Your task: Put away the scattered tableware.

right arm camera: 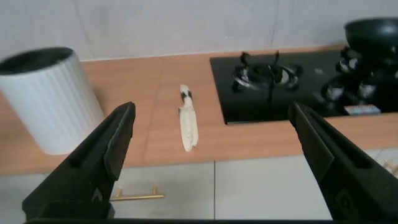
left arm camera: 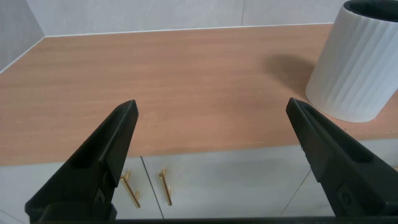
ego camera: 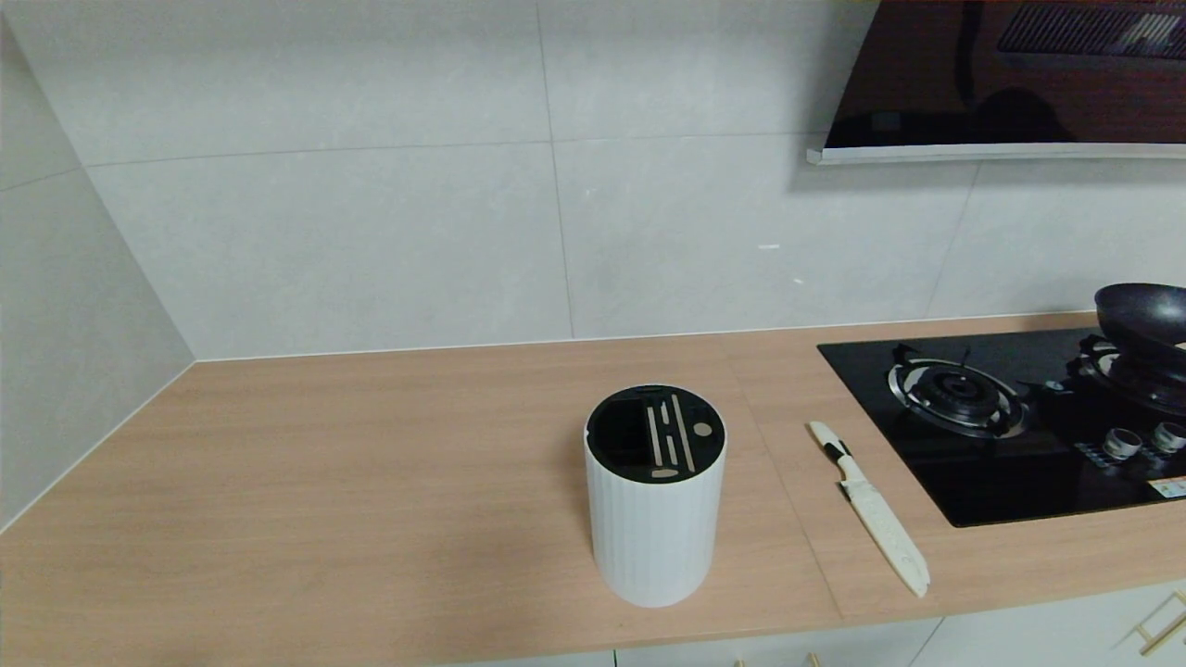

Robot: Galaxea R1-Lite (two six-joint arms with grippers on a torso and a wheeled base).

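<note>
Knife (ego camera: 869,508) is flat on the counter (ego camera: 371,482), between the holder (ego camera: 655,500) and the hob (ego camera: 1010,435), touching neither. It's cream with a black band near its far end. It runs far to near, with the near end angled to the right and close to the counter's front edge. It's closer to the hob's front-left corner than to the holder.

Holder is a white ribbed cylinder, upright, with a slotted black top. It stands mid-counter, near the front edge and left of the knife.

Left gripper (left arm camera: 211,158): fingers (left arm camera: 102,155) spread wide, gripping nothing. It sits low, just in front of the counter edge. From its wrist view I see the holder ahead and off to the right, with bare counter straight ahead. Cabinet doors with gold handles (left arm camera: 165,186) are below the edge.

Right gripper (right arm camera: 211,155): fingers (right arm camera: 102,155) also wide apart, gripping nothing. It's in front of the counter edge too, well apart from the knife. From its wrist view the knife lies ahead in the gap between the fingers, with the holder on one side and the hob on the other.

A black pan (ego camera: 1144,320) sits on the hob's far-right burner. The hood (ego camera: 1001,83) hangs on the tiled wall (ego camera: 371,185) above the hob.
</note>
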